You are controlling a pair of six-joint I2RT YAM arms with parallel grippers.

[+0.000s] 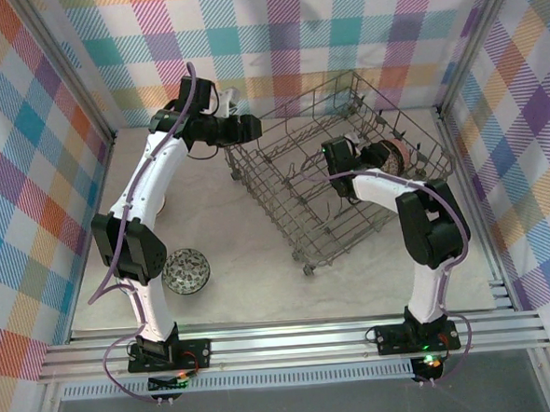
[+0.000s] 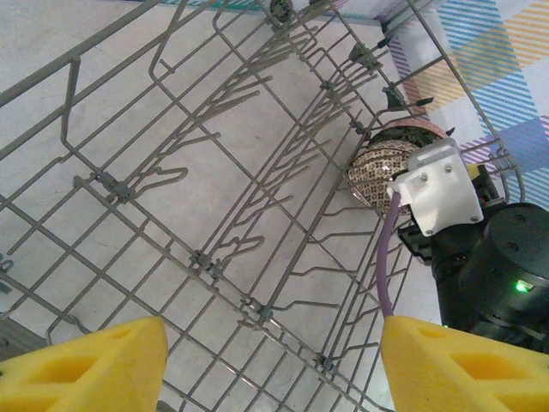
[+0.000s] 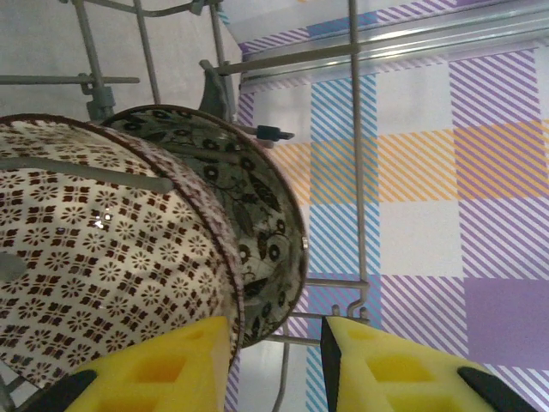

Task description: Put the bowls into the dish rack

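A grey wire dish rack (image 1: 283,182), with rows of upright prongs and tall gridded sides, sits at an angle on the far right of a pale, mottled worktop (image 1: 250,263) enclosed by pastel checked walls (image 1: 28,137). Two glazed round bowls stand on edge between the prongs at the rack's right side. One is cream with small reddish-brown flower motifs (image 3: 94,257). Nested just behind it is a dark floral bowl (image 3: 257,215) with a thin dark rim. The right hand (image 3: 274,343), with fingers padded in yellow foam, reaches into the rack and is partly open. The lower rim of the dark floral bowl dips into the gap, close against the left finger, while a strip of checked wall shows between the rim and the right finger. The cream bowl lies against the outer face of the left finger. The left hand (image 2: 273,343) hovers over the rack's far left end with its yellow fingers spread wide, holding nothing, and the wire floor is visible between them. A third bowl (image 1: 186,270), dark and finely patterned inside, rests upright on the worktop near the left arm, well apart from the rack.
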